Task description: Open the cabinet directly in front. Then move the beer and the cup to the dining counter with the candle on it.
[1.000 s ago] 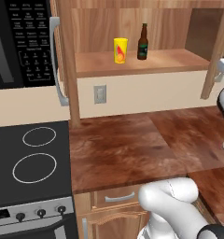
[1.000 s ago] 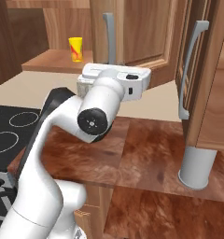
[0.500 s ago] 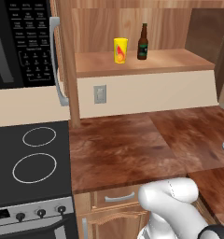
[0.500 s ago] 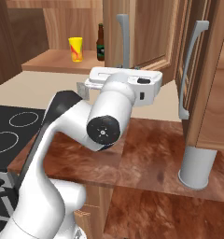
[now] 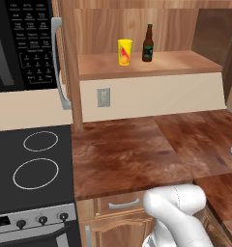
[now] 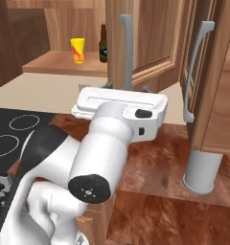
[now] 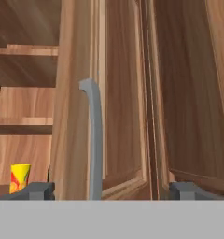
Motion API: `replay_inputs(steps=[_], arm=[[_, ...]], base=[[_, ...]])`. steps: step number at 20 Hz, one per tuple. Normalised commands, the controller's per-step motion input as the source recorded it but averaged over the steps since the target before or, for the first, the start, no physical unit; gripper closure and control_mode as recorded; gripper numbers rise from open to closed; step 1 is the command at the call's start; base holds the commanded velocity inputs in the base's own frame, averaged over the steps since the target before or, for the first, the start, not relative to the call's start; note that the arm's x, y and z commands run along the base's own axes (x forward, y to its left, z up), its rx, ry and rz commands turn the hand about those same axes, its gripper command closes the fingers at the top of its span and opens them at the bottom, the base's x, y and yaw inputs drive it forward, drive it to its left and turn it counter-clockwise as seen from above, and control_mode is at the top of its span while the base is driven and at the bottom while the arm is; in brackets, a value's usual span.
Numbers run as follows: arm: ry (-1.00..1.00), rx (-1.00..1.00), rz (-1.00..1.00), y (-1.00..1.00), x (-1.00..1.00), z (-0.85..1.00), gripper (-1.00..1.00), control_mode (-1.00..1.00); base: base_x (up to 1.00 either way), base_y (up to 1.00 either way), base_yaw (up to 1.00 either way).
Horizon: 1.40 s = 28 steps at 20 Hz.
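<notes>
while the cabinet point(image 5: 137, 29) stands open, the pincer point(image 7: 111, 189) gapes wide around its door handle point(image 7: 93, 140). the cup point(image 5: 125, 52) sits just beside the beer point(image 5: 148, 43).

Looking forward from behind-left and behind-right at one open brown wooden wall cabinet point(image 5: 137, 67); close along hand toward its swung door.

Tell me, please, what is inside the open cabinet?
On the cabinet's lower shelf stand the yellow cup and the beer, side by side, apart. Its upper part is out of frame.
</notes>
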Motion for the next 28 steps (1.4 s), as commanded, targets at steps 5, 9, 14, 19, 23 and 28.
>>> replay_inputs(steps=[5,9,14,19,23,28], arm=[[-0.13,-0.02,-0.14,0.54,-0.96,-0.07,-1.0,-1.0],[-0.1,-0.1,-0.19,1.0,-0.65,-0.23,-1.0,-1.0],[-0.04,-0.13,-0.22,1.0,-0.34,-0.2,-1.0,-1.0],[0.0,-0.09,-0.2,1.0,0.05,-0.06,-1.0,-1.0],[0.0,-0.06,-0.17,0.94,0.27,-0.01,-1.0,-1.0],[-0.01,-0.02,-0.09,0.28,0.8,0.0,-1.0,-1.0]], base=[[0.0,0.0,0.0],[0.0,0.0,0.0],[0.0,0.0,0.0],[0.0,0.0,0.0],[0.0,0.0,0.0],[0.0,0.0,0.0]])
